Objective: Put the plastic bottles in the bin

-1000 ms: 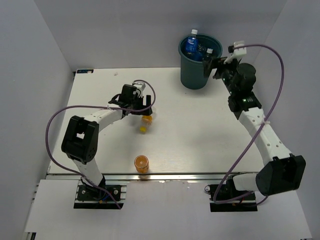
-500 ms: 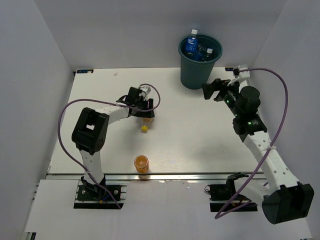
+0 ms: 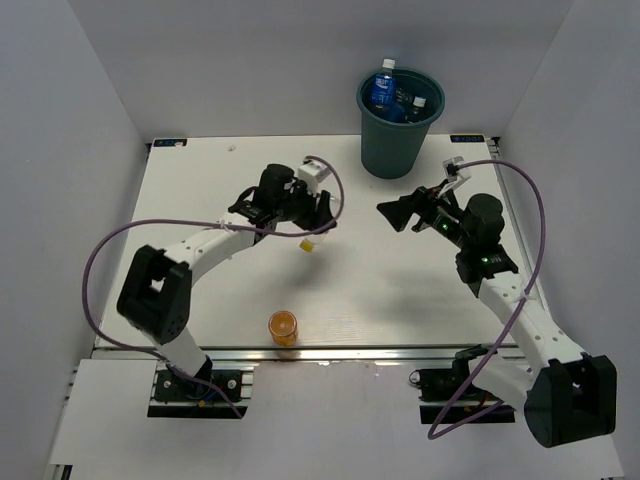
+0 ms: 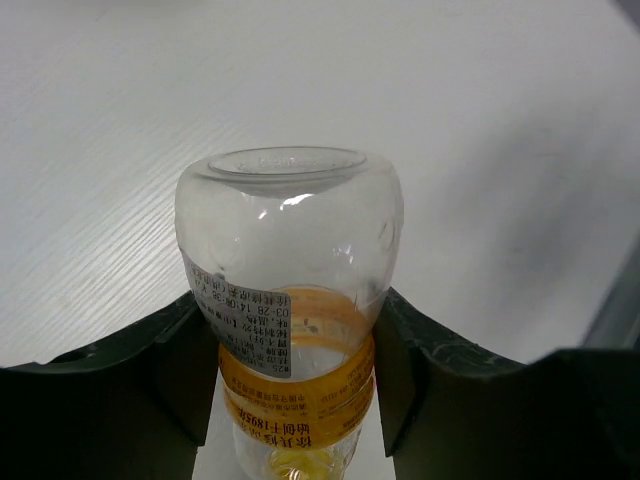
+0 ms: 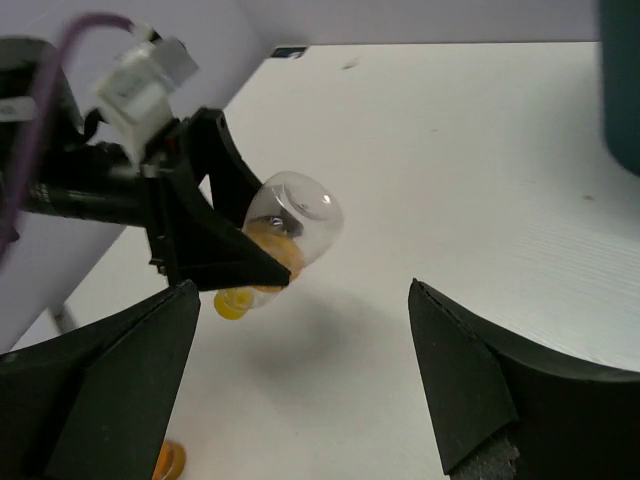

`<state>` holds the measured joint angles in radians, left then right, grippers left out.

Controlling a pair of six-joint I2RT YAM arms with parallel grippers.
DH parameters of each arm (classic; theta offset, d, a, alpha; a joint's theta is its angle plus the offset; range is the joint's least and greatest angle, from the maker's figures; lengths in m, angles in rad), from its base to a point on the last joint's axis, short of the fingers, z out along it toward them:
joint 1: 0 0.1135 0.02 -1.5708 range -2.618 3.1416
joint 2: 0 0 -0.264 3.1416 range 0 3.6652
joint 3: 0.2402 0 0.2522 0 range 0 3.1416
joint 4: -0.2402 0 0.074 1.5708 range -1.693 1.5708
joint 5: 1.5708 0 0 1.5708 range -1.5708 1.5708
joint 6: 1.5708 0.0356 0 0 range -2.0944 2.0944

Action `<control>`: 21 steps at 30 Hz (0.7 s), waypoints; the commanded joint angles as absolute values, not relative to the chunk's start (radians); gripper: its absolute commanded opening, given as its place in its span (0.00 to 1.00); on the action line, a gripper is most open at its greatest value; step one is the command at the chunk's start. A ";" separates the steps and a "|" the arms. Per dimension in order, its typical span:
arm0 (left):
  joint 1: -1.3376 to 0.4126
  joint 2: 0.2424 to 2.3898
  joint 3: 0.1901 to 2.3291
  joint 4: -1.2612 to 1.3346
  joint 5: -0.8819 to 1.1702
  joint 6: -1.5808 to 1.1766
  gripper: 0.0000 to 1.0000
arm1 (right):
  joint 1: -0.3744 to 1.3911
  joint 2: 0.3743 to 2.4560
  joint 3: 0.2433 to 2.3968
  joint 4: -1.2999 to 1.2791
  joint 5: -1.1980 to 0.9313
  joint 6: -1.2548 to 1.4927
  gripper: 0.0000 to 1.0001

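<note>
Since the clear, orange-labelled bottle (image 4: 290, 220) is light, thin-walled and slick, we favour holding its labelled waist. Our left gripper (image 4: 295, 310) clasps it there; the right gripper (image 3: 392, 210) gapes empty.

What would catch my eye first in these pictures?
The left pincer clamps a clear bottle with an orange band over the middle of the white table. At the far edge stands a dark teal bin already holding blue-labelled bottles, and a lone orange bottle sits at the near edge.
</note>
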<state>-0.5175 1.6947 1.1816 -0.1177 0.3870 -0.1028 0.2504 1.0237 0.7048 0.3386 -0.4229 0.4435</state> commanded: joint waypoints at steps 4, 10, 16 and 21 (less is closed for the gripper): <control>-0.666 1.565 1.166 -0.084 0.515 0.040 0.35 | 0.301 1.095 0.707 0.525 -0.669 0.489 0.89; -0.729 1.555 1.184 -0.074 0.508 0.043 0.35 | 0.319 1.109 0.690 0.581 -0.678 0.540 0.89; -0.753 1.568 1.255 -0.097 0.450 0.069 0.35 | 0.336 1.111 0.716 0.447 -0.552 0.516 0.89; -0.758 1.560 1.275 -0.091 0.463 0.081 0.35 | 0.336 1.111 0.699 0.420 -0.471 0.543 0.89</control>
